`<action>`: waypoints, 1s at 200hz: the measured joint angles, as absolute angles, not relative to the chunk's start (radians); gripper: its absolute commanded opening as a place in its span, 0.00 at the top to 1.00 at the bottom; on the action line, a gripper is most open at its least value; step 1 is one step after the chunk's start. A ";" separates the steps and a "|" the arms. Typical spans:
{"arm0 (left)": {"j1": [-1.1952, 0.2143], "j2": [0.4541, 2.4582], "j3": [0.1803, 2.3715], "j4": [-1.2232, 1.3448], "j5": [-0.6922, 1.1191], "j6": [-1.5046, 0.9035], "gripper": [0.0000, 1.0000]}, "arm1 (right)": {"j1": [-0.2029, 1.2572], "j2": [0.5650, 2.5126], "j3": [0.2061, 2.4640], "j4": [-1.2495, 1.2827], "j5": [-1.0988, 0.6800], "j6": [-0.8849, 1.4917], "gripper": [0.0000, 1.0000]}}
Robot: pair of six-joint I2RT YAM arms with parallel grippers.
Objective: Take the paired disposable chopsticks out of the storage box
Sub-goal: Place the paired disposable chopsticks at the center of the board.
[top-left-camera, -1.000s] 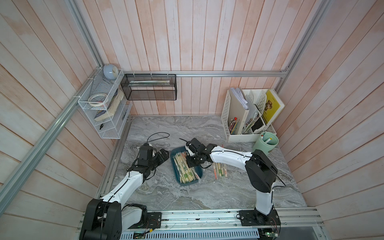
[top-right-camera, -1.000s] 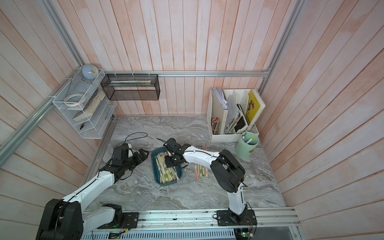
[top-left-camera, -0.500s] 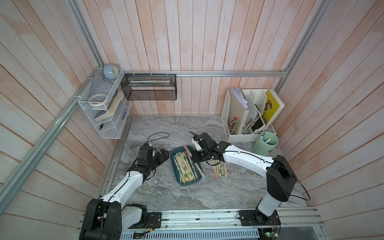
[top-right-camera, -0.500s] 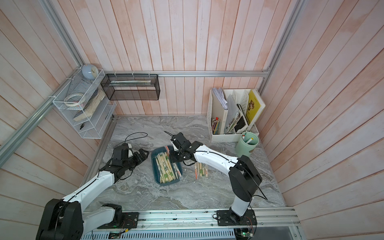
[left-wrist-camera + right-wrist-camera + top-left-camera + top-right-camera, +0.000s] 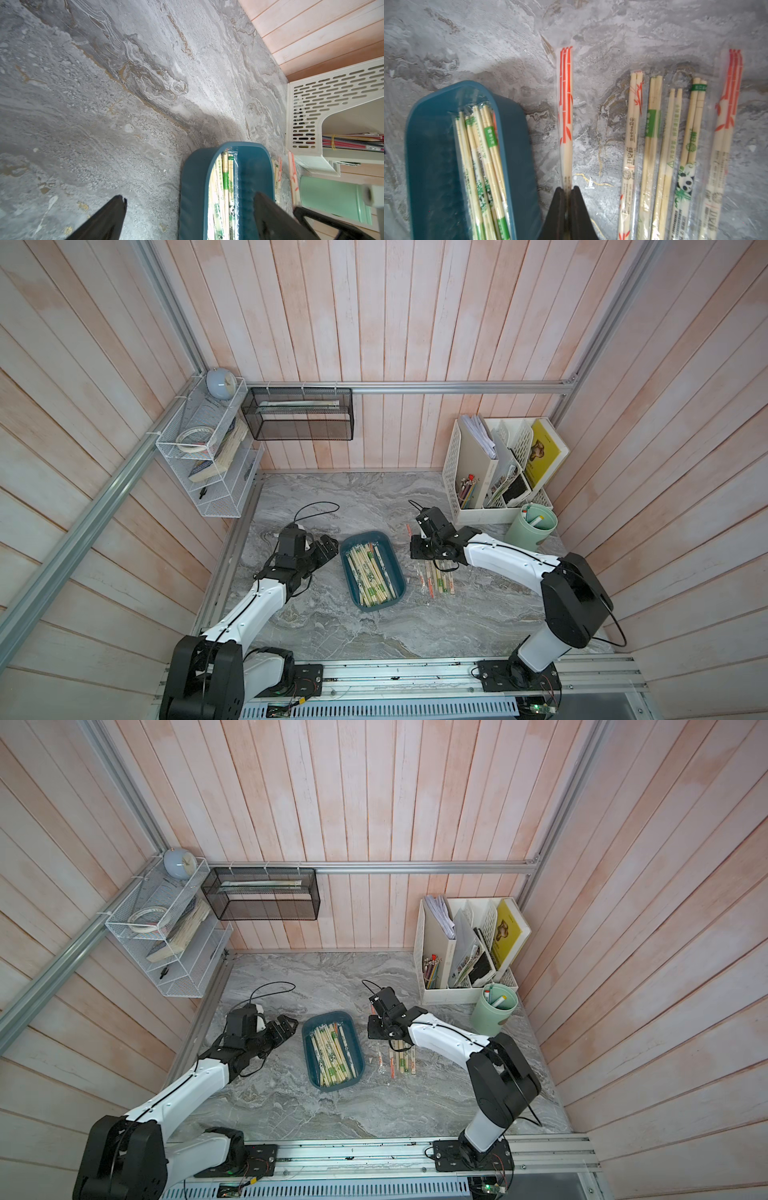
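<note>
My right gripper was clamped on the near end of one red-printed pair. The pair pointed straight away from the jaws, over bare table between the storage box and the row of pairs already laid out. I could not tell whether its far tip touched the table or hung just above it. My left gripper was spread wide and held nothing. It waited close to the box's left long wall.

In a top view the box sat in the lower middle of the frame, with many chopstick pairs inside, lying lengthwise and partly crossed.

I judged such a pair to be very light and quite stiff, but the clear sleeve looked smooth and probably slippery. With a grip at only one end, the long free part could swing or slide out. A firm pinch across both sticks, a little in from the end, seemed safer to me. The thin bamboo could snap if it were pressed down against the box wall.

The table was grey marble-pattern, flat and hard. At the right of the top view stood a white file organiser and a green cup, near the laid-out row. Pale wooden walls closed the space on three sides.
</note>
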State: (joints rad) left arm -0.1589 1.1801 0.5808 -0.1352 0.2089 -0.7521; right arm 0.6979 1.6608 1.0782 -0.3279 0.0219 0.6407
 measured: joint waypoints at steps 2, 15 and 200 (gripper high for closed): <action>-0.159 1.180 0.581 -0.135 0.209 -0.752 0.00 | 0.698 1.665 1.076 -0.325 0.024 0.642 1.00; -0.160 1.180 0.582 -0.135 0.209 -0.752 0.00 | 0.698 1.686 1.065 -0.311 0.037 0.647 1.00; -0.212 1.214 0.599 -0.142 0.200 -0.762 0.00 | 0.674 1.766 1.010 -0.247 0.107 0.661 0.77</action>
